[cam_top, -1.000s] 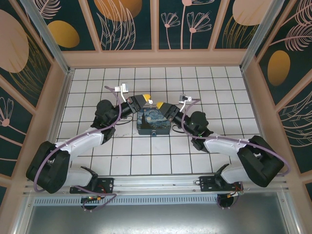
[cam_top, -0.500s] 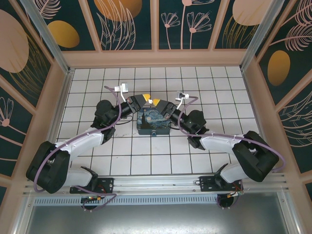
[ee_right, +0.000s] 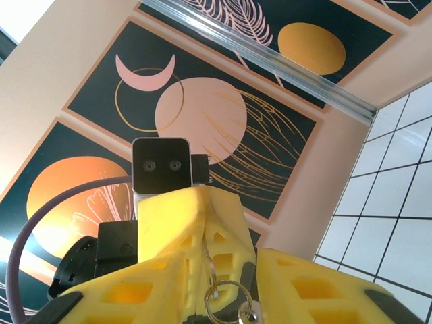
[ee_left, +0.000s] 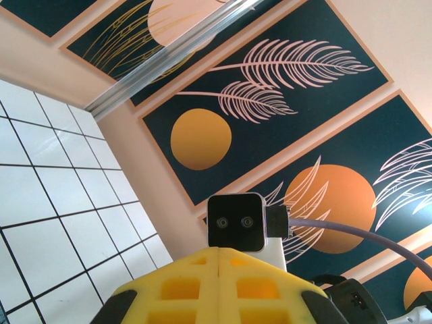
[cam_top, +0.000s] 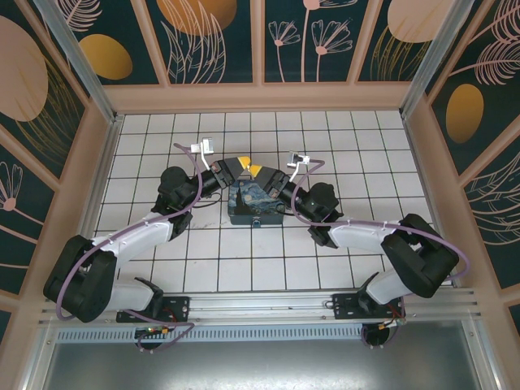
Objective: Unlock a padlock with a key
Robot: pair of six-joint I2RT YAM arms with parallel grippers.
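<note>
Top external: left gripper (cam_top: 244,165) and right gripper (cam_top: 262,172) meet over the box (cam_top: 256,205), at its 12 o'clock edge. The left is pressed together, pinching a thin metal stem, by my judgement the key (ee_right: 209,266), with a ring (ee_right: 226,304) dangling. The right stands spread around that ring. I cannot make out the padlock, so unlocking looks not yet begun. The floor (cam_top: 203,260) is white tile, and the walls (cam_top: 219,41) carry dark leaf-and-disc panels.

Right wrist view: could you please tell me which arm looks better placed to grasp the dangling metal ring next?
Right, probably: the metal ring hangs from the shut left gripper, and the right gripper straddles it with jaws open.
</note>
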